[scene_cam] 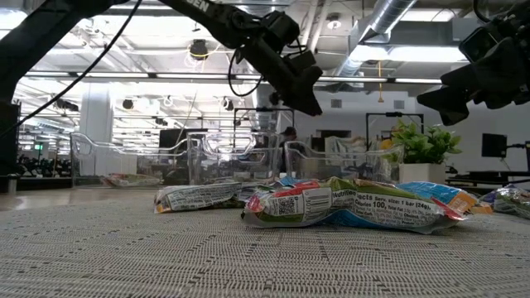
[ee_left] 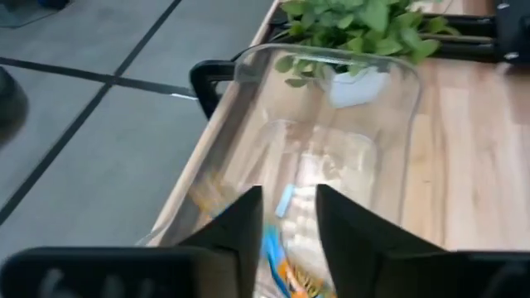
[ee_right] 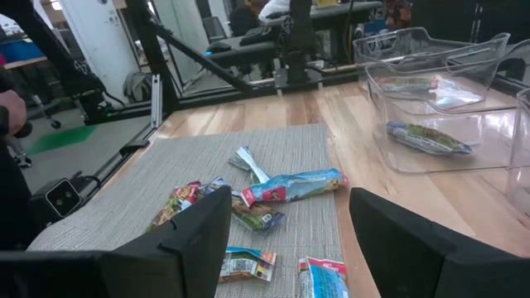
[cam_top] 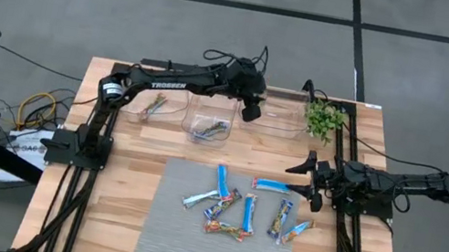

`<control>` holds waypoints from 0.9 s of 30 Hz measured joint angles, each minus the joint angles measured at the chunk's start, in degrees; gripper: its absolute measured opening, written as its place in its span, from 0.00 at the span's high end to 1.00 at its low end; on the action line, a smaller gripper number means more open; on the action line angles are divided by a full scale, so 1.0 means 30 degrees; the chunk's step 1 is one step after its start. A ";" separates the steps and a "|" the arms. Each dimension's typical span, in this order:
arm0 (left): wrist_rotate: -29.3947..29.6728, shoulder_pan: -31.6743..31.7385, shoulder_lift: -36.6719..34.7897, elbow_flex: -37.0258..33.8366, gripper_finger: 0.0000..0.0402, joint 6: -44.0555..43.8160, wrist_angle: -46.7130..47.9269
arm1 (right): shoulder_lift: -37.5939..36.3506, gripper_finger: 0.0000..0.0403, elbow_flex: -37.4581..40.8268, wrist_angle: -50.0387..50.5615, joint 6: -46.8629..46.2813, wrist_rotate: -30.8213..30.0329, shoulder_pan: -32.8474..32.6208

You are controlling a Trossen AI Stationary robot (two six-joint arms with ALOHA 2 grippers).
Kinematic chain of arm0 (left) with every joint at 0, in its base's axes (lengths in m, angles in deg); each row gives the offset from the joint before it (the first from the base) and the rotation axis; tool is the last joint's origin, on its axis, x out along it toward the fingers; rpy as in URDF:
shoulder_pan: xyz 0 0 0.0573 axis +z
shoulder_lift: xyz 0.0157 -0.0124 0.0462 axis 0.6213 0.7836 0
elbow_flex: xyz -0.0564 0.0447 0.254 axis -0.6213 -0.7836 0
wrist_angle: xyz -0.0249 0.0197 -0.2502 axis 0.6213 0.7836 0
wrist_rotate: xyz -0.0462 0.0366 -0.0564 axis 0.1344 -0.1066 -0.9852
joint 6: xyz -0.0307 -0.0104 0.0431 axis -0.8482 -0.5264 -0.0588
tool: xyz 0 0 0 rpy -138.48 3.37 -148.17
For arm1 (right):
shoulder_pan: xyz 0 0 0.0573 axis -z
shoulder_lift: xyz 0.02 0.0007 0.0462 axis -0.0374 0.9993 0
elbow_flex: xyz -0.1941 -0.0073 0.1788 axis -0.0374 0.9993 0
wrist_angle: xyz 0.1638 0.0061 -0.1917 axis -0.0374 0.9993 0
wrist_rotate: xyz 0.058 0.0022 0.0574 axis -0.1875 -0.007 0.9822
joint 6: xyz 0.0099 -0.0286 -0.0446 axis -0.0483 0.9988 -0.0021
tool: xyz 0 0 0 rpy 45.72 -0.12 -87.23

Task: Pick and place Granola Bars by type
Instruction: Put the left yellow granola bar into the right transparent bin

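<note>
Several granola bars (cam_top: 248, 212) lie scattered on the grey mat, bright blue, blue-and-orange and brownish ones; the right wrist view shows them too (ee_right: 291, 185). My left gripper (cam_top: 251, 105) hangs above the rightmost clear bin (cam_top: 283, 118) at the far edge, opening to let go of a blue-and-orange bar (ee_left: 280, 258). My right gripper (cam_top: 306, 179) is open and hovers level just off the mat's right edge, touching nothing. The left bin holds brownish bars (cam_top: 150, 110) and the middle bin holds blue ones (cam_top: 209, 128). My left gripper's two fingers are parted, the blue-and-orange bar loose beneath them. The fingers slant down from above. They are lifted clear over the bin's inside (ee_left: 331, 165).
Three clear bins stand in a row along the far edge (cam_top: 211, 114). A small green plant in a white pot (cam_top: 326, 118) stands right beside the rightmost bin. Bare wood lies left of the mat (cam_top: 116, 190) and between the mat and the bins.
</note>
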State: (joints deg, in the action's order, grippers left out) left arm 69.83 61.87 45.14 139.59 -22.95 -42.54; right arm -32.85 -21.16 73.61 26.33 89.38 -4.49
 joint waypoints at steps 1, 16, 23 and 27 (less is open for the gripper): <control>-0.0131 -0.0029 0.0000 0.0000 0.68 0.0000 -0.0003 | 0.0000 0.41 0.0005 0.0002 0.0005 0.0000 0.0000; -0.3690 -0.1066 -0.1655 0.0000 0.55 -0.3490 0.0661 | 0.0000 0.41 0.0005 -0.0005 0.0003 0.0001 0.0000; -0.8579 -0.2633 -0.3201 0.0020 0.58 -0.3821 0.1282 | 0.0000 0.41 0.0003 -0.0003 0.0003 0.0000 -0.0002; -1.2497 -0.3874 -0.3694 0.0029 0.59 -0.3555 0.2613 | 0.0000 0.41 -0.0002 -0.0005 0.0005 0.0000 -0.0007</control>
State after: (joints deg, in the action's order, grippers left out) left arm 32.33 50.25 34.06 139.68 -33.61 -34.70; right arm -32.85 -21.16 73.60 26.35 89.38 -4.51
